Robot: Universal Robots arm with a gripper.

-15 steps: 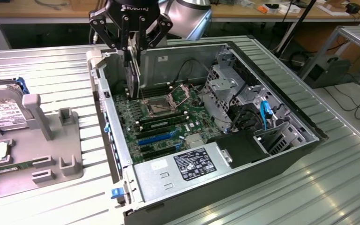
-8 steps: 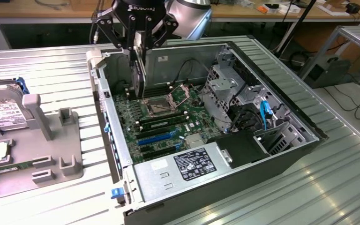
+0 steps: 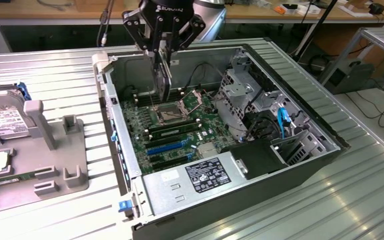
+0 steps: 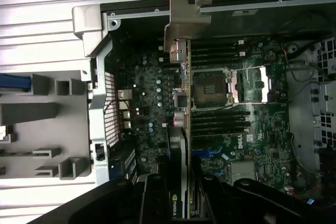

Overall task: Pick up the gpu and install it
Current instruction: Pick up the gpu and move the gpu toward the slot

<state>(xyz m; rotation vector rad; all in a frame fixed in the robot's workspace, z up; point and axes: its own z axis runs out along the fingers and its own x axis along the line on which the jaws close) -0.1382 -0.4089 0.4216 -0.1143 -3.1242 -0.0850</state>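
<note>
**A:** What sat closest in the exterior view?

**B:** The power supply (image 3: 202,175) with its white label. It filled the near end of the open computer case (image 3: 259,205), which lay on its side on the slatted metal worktop (image 3: 45,75). At the exterior view's left was a grey tray (image 3: 65,160) with a hard drive (image 3: 2,120) on it.

**A:** And further into the case?

**B:** The motherboard (image 3: 178,135) with its blue slots (image 3: 165,147), then the open CPU socket (image 3: 168,114).

**A:** Where was the gpu?

**B:** The gpu (image 3: 162,80) stood on edge over the far part of the board, just beside the socket. In the wrist view its thin edge (image 4: 179,145) ran away from the camera, with the silver bracket (image 4: 184,19) by the case's rear wall. I couldn't tell whether it touched the board.

**A:** And the claw?

**B:** The claw (image 3: 163,50) was clenched on the gpu's upper edge, one finger on each face.
</note>
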